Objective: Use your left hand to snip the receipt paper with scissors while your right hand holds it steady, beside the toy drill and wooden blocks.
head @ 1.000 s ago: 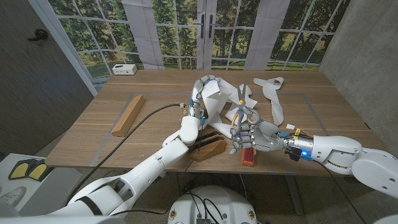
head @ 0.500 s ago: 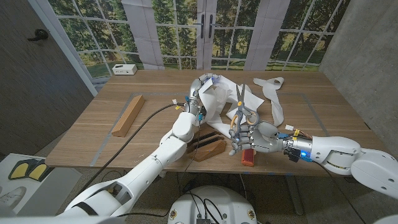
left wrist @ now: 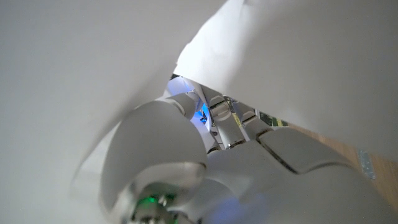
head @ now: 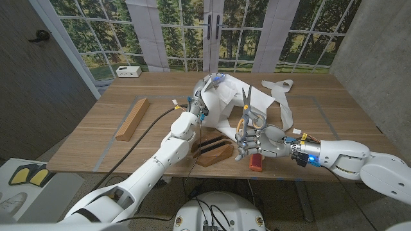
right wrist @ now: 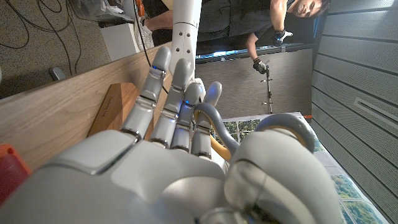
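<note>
My left hand (head: 207, 93) grips the white receipt paper (head: 226, 102) and holds it lifted over the table's middle. From close up in the left wrist view, the paper (left wrist: 93, 68) drapes over that hand (left wrist: 205, 168). My right hand (head: 258, 141) holds the scissors (head: 246, 110) by their grey and yellow handles, blades pointing away from me, tips at the paper's edge. The handle loops (right wrist: 214, 130) sit around fingers of the right hand (right wrist: 180, 149). A red and orange toy (head: 256, 161) lies just under the right hand.
A wooden block with a dark slot (head: 214, 154) lies near the front edge, and it also appears as the block (right wrist: 115, 106) beyond my fingers. A long wooden block (head: 133, 119) lies to the left. A loose paper strip (head: 280, 93) trails at the back right. A white box (head: 128, 71) sits far back. A person (right wrist: 292, 15) stands behind.
My left hand has raised the paper and turned. The paper now hangs broader beside the scissors. The right hand has hardly moved.
</note>
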{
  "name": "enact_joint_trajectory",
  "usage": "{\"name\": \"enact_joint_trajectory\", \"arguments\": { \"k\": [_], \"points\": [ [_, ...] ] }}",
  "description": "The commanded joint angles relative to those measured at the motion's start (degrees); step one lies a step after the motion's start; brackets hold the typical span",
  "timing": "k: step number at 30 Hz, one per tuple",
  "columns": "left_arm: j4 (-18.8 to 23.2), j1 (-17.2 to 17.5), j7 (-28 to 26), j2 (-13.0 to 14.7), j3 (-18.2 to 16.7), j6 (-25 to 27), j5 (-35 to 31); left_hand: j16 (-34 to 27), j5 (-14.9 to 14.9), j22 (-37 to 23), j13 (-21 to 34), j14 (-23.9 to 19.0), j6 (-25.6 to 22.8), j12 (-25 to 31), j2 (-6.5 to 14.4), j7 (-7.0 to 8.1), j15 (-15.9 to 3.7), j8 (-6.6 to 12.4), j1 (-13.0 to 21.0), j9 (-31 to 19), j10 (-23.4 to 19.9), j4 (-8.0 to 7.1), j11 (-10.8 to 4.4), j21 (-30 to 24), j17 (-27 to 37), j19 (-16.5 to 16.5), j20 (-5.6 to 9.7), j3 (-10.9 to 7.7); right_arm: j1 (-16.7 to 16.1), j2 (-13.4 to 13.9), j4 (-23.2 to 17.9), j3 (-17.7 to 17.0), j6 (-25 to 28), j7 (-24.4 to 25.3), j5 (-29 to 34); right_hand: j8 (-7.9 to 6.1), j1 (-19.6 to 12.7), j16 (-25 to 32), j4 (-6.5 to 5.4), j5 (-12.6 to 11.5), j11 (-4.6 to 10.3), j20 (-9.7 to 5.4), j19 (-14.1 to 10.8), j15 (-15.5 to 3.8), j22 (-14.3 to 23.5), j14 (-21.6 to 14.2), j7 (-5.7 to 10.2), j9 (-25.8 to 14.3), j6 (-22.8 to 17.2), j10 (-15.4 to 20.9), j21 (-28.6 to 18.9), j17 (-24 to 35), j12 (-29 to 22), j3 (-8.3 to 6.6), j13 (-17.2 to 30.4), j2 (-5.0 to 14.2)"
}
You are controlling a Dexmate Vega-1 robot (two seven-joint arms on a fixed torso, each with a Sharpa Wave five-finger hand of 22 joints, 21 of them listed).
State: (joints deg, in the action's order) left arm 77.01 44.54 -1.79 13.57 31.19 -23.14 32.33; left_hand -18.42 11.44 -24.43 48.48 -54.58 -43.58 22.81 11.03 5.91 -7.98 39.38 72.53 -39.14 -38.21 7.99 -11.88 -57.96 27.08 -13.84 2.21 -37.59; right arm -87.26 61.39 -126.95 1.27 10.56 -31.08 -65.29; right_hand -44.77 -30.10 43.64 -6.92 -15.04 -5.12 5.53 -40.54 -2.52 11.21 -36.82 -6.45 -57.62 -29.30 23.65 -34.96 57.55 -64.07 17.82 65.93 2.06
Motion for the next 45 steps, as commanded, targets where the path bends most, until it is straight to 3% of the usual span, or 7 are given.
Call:
{"name": "enact_joint_trajectory", "arguments": {
  "k": [1, 21, 37, 40, 45],
  "points": [
    [-0.32, 0.5, 4.51, -1.01, -1.53, 0.27, 5.6, 0.41, -0.21, 0.3, 0.34, -0.39, -0.07, -0.46, -0.29, -0.33, -5.4, 0.26, -0.48, -0.03, -0.28, 0.43, 0.05, -0.62, -0.26, -0.49, 4.14, -0.19, 0.74, 0.52, 0.07, 1.14, -0.25, 0.75, -0.24, 0.08, -0.27, -0.13, 0.0, 0.17, -0.14, 0.07, -0.59, -0.27, 0.15, -0.16, -0.72, -0.29, -0.97, 0.35, 0.06, 0.26, 0.21, 0.24, 0.19, 0.23],
    [0.73, 3.17, 7.44, -3.67, -3.54, -1.14, 12.44, 2.21, -0.28, 2.43, 0.07, 0.04, -0.17, -1.41, -0.25, -0.12, -5.42, -0.06, -0.94, 0.84, -0.9, 0.49, 0.05, -1.8, -1.85, 0.16, 4.54, -0.41, 3.56, 1.44, 0.46, 4.12, 0.41, 1.64, -0.92, 0.32, -0.38, -0.21, 0.02, 0.18, -0.12, 0.07, -0.83, -0.32, 0.15, -0.25, -0.7, -0.19, -1.07, 0.44, 0.28, 0.35, 0.37, 0.24, 0.23, 0.24],
    [1.41, 4.02, 4.17, -4.89, -2.93, -2.2, 10.34, 3.64, -0.32, 4.33, -0.64, 0.88, 0.32, -2.94, -0.16, -0.02, -5.45, -1.14, -1.42, 2.38, -0.65, 0.33, 0.06, -2.85, -3.16, 0.53, 5.12, -0.76, 2.53, 2.3, 1.06, 3.53, -0.43, 1.28, -1.74, 0.21, -0.46, -0.27, 0.04, 0.19, -0.32, 0.0, -1.04, -0.24, 0.15, -0.39, -0.79, -0.57, -1.24, 0.51, 0.5, 0.42, 0.53, 0.27, 0.29, 0.18],
    [1.71, 4.77, -1.1, -5.65, -2.37, -5.02, 4.86, 3.79, -0.33, 4.64, -0.63, 0.92, 0.27, -3.11, -0.15, -0.04, -5.45, -1.26, -1.5, 2.63, -0.63, 0.31, 0.08, -3.02, -3.35, 0.6, 5.21, -0.82, 2.41, 2.44, 1.2, 3.42, -0.44, 1.01, -1.95, 0.32, -0.47, -0.37, 0.03, 0.18, -0.24, -0.02, -1.12, -0.28, 0.15, -0.53, -0.71, -0.45, -1.23, 0.55, 0.53, 0.21, 0.64, 0.26, 0.14, 0.21],
    [1.69, 4.85, -1.7, -5.63, -2.02, -5.65, 3.79, 3.98, -0.35, 5.17, -0.62, 0.9, 0.08, -3.3, -0.15, 0.06, -5.47, -1.43, -1.6, 3.03, -0.86, 0.32, 0.06, -3.32, -3.63, 0.67, 5.32, -0.9, 2.35, 2.45, 1.33, 3.38, -0.52, 0.79, -2.13, 0.4, -0.44, -0.45, 0.01, 0.19, -0.2, -0.02, -1.18, -0.3, 0.14, -0.52, -0.86, -0.55, -1.06, 0.52, 0.6, 0.15, 0.68, 0.28, 0.19, 0.2]
  ]
}}
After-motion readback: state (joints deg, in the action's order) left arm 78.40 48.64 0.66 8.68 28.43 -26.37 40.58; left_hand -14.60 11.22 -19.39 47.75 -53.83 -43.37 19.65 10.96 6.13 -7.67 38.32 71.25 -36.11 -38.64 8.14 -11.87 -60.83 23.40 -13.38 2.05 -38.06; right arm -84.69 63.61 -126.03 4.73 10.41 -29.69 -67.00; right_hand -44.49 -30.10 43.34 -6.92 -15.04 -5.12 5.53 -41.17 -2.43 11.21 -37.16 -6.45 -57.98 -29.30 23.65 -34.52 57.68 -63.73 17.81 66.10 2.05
